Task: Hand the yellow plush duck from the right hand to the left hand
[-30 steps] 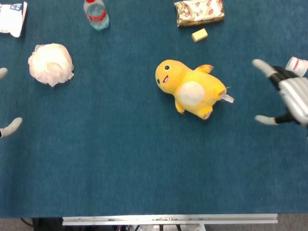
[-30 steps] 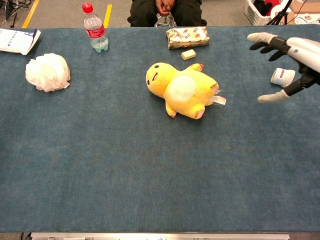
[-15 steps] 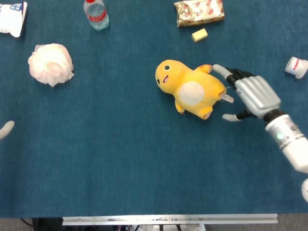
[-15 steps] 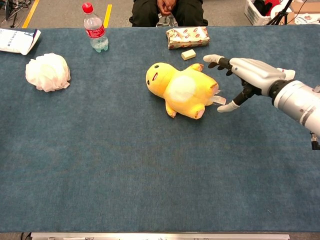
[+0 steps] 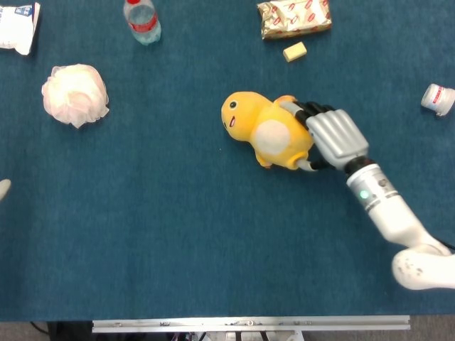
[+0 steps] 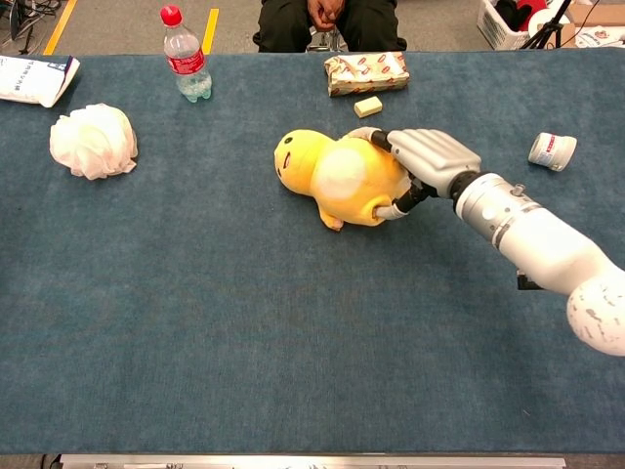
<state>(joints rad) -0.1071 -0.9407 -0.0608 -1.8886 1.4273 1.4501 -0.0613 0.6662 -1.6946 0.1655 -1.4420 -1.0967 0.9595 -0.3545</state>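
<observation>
The yellow plush duck (image 5: 259,128) lies on its side in the middle of the blue table, head to the left and white belly showing. My right hand (image 5: 334,136) grips its rear end, with fingers over the back and the thumb under the foot. In the chest view the same right hand (image 6: 430,161) wraps the tail end of the duck (image 6: 327,171). Of my left hand (image 5: 3,188) only one straight fingertip shows at the far left edge, far from the duck and holding nothing.
A water bottle (image 5: 142,20), a foil packet (image 5: 293,17) and a small yellow block (image 5: 294,51) stand along the far edge. A white crumpled ball (image 5: 75,94) lies at the left and a small white jar (image 5: 438,98) at the right. A person (image 6: 327,18) sits behind the table.
My right hand came in from the right edge, reached the duck and closed on its rear, nudging it slightly left. My left hand slid further out of view.
</observation>
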